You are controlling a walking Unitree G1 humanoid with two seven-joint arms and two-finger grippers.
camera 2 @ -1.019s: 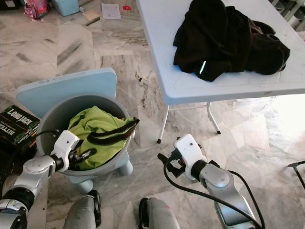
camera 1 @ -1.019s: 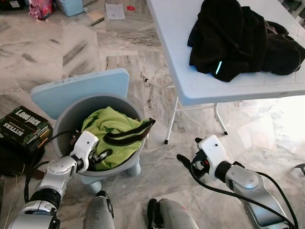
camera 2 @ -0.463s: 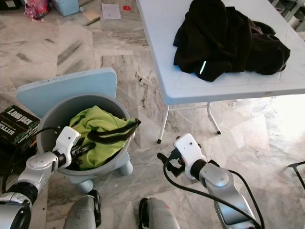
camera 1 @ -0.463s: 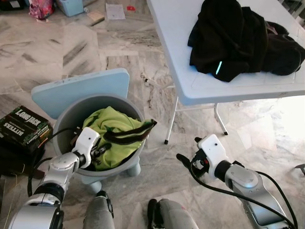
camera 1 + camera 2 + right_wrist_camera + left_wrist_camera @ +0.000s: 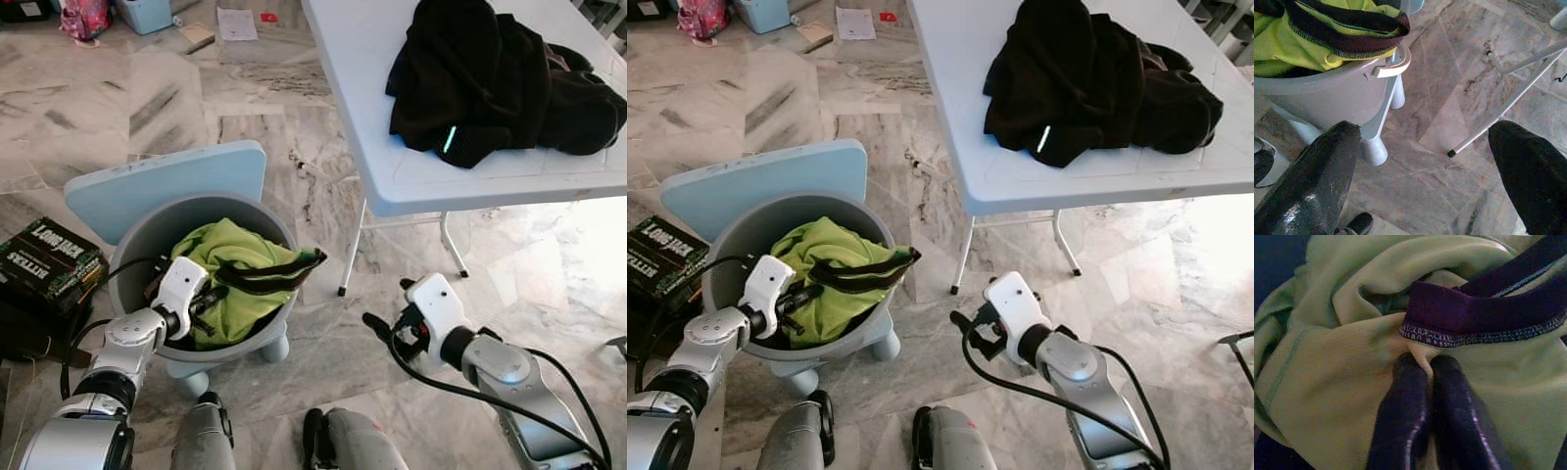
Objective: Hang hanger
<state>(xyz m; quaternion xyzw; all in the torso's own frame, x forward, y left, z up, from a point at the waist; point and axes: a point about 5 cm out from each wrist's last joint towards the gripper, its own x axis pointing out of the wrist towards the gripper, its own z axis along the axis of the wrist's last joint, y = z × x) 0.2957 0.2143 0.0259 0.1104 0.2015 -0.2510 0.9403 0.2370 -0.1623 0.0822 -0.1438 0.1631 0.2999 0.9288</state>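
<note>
L gripper [image 5: 1427, 364] inside grey laundry basket [image 5: 132, 245], fingers pinched on lime-green garment [image 5: 235, 259]. R gripper [image 5: 1425, 161] spread wide over floor beside basket.

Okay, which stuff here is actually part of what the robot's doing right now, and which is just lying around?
In the job:
left gripper, shut on the green garment
grey basket holding that garment
right gripper, open, low over the floor

Lying about:
black clothes on the white table
black box
blue board behind the basket
</note>
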